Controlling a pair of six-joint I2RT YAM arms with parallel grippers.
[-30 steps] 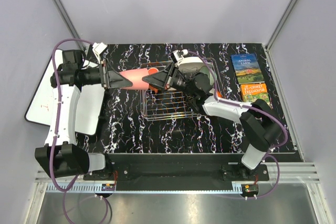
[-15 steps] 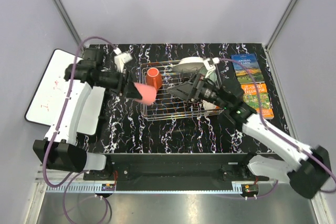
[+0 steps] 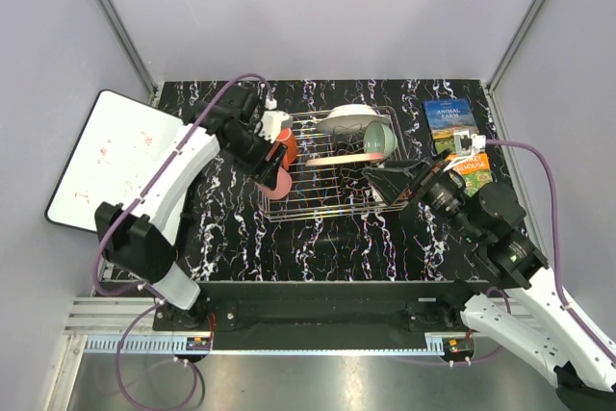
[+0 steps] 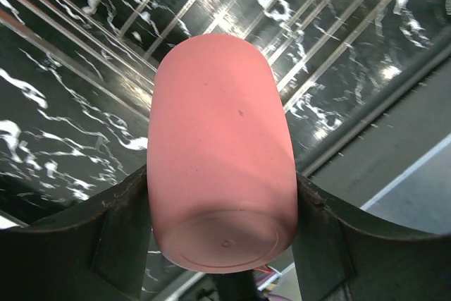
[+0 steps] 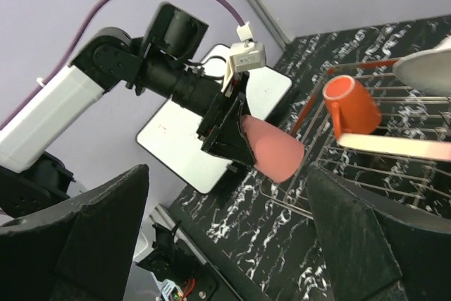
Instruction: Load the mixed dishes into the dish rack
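Note:
My left gripper (image 4: 222, 187) is shut on the pink handleless cup (image 4: 218, 153), gripping it near its base. It holds the cup (image 3: 272, 183) at the left edge of the silver wire dish rack (image 3: 327, 190). In the rack an orange-red mug (image 5: 350, 103) stands at the left. A white plate (image 3: 348, 120), a mint-green bowl (image 3: 381, 140) and a pink-and-cream plate (image 3: 346, 158) are toward the back. My right gripper (image 3: 382, 180) hangs open and empty over the rack's right front, facing the cup (image 5: 271, 149).
A white board (image 3: 106, 156) lies at the table's left, partly over the edge. Two colourful books (image 3: 450, 122) lie to the right of the rack. The table top (image 3: 318, 247) is black marble-patterned, with grey walls on three sides.
My right gripper opened off the pink cup and drew back to the right. The left arm swung the cup forward and right to the rack's left edge.

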